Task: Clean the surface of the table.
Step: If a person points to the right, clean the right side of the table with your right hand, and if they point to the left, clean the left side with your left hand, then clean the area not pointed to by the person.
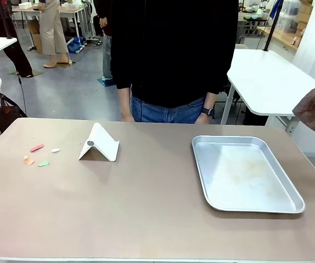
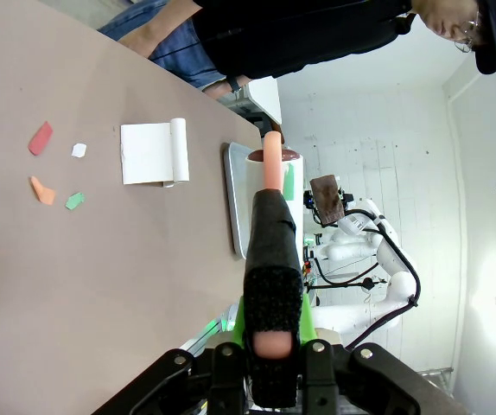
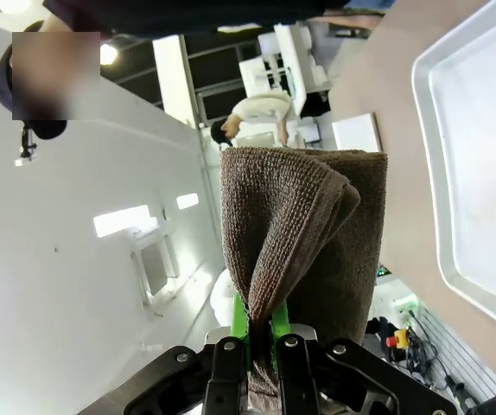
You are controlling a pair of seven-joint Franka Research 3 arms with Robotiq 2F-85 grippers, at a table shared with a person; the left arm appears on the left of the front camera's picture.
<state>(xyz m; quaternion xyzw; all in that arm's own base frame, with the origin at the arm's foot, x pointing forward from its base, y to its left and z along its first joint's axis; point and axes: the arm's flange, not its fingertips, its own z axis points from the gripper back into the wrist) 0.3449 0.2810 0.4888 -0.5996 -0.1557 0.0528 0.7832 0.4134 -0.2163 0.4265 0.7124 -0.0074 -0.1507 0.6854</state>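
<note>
My left gripper (image 2: 272, 324) is clamped tight on a lint roller (image 2: 271, 251). The green pads squeeze its black foam grip, and a peach stem runs on to the white roll at the far end. On the front camera that white roll pokes in beyond the far left corner of the table (image 1: 146, 213), up in the air and off the surface.

The right gripper (image 3: 259, 333) is pinched closed on a brown towel (image 3: 300, 225), which is folded into a thick wad that stands up between the fingers. From the front it hangs past the right edge near the far right corner, clear of the surface too.

The table itself runs the full width of the front view, beige-brown with a pale near edge. Here's what's on it:

- a silver tray (image 1: 245, 175) on the right half, close to the right edge, with faint smudges on its bottom
- a white folded stand (image 1: 100, 143), tent-shaped, left of the middle and toward the far edge
- four little scraps (image 1: 37, 148) bunched near the left edge (red, white, orange, green), apart from the stand

A person (image 1: 174, 55) in a black top and jeans stands right at the far edge, arms down.
</note>
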